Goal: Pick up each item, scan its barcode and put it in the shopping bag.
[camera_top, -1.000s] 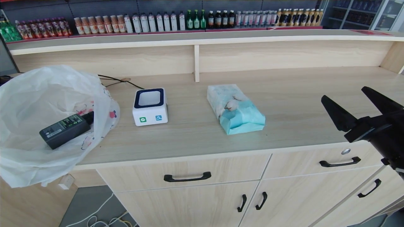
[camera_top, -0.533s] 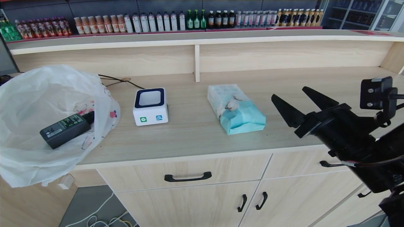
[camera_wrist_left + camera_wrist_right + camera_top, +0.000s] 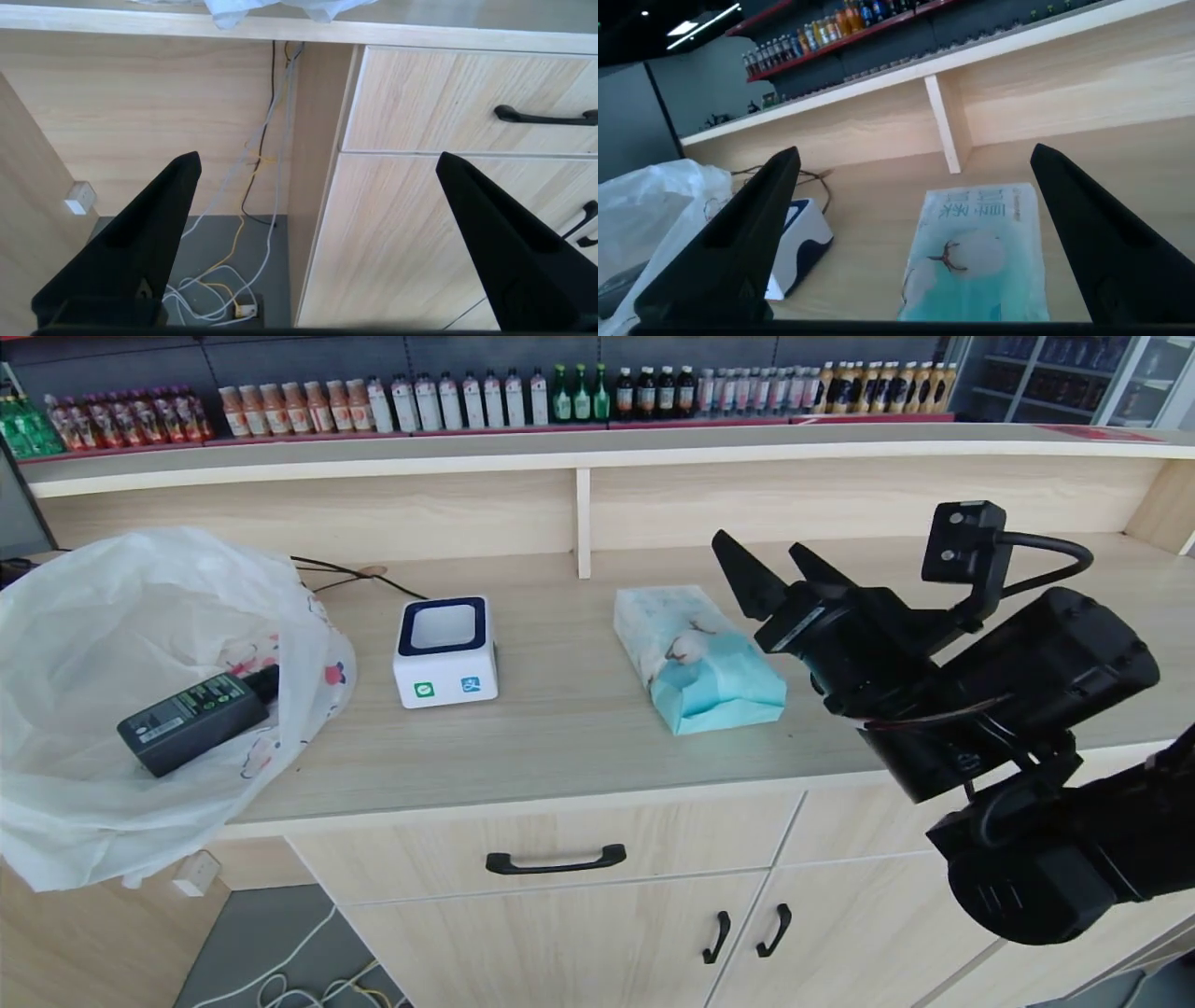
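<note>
A teal and white tissue pack (image 3: 695,655) lies flat on the counter right of centre; it also shows as the tissue pack (image 3: 976,252) from the right wrist. The white barcode scanner box (image 3: 444,651) with a dark blue rim stands to its left, and the scanner (image 3: 801,245) is partly hidden by a finger. A translucent shopping bag (image 3: 103,644) sits at the counter's left end with a black bottle in it. My right gripper (image 3: 767,567) hovers open just right of the pack. My left gripper (image 3: 318,168) is open below counter height, facing the cabinet front.
The wooden counter (image 3: 560,728) has a raised back ledge (image 3: 579,453) with a divider post (image 3: 582,523). Bottles line the shelf (image 3: 560,392) behind. Black cables (image 3: 345,574) run behind the scanner. Drawers and doors with black handles (image 3: 555,861) front the cabinet.
My right arm has swung in from the right edge, up and to the left, bringing its open gripper close beside the tissue pack. Nothing on the counter has moved.
</note>
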